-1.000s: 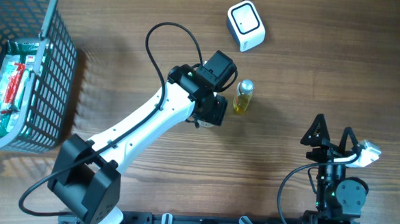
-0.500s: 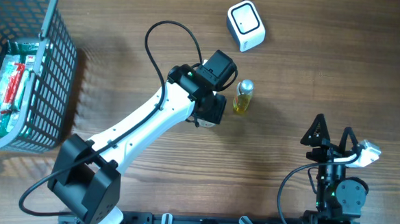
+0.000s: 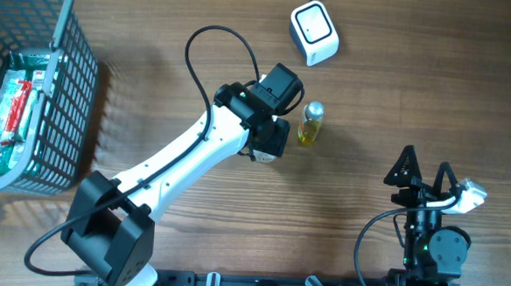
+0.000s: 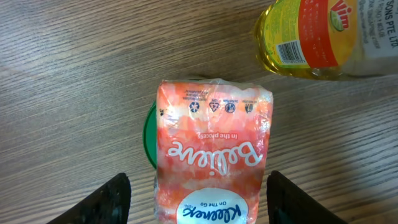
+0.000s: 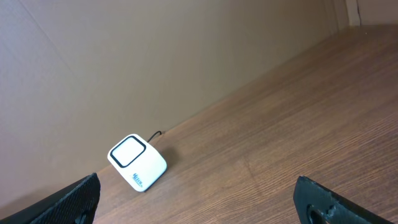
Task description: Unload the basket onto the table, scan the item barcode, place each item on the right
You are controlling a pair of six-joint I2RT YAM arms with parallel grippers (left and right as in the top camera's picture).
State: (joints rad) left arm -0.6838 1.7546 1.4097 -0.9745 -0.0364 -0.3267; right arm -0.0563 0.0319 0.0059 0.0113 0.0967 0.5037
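— Bright enough?
— Yes, even light from above. The basket (image 3: 70, 89) casts a soft shadow to its right across the table (image 3: 415, 108).
— Any blur?
— The left wrist view is sharp on the tissue pack (image 4: 211, 149), whose wrapper is slightly glossy. The bottle (image 4: 323, 37) in the corner looks a little soft.
— Right wrist?
— Flat, warm-toned, no glare.

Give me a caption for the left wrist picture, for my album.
Left gripper open either side of a pink tissue pack on the wooden table, a yellow bottle with barcode showing nearby.
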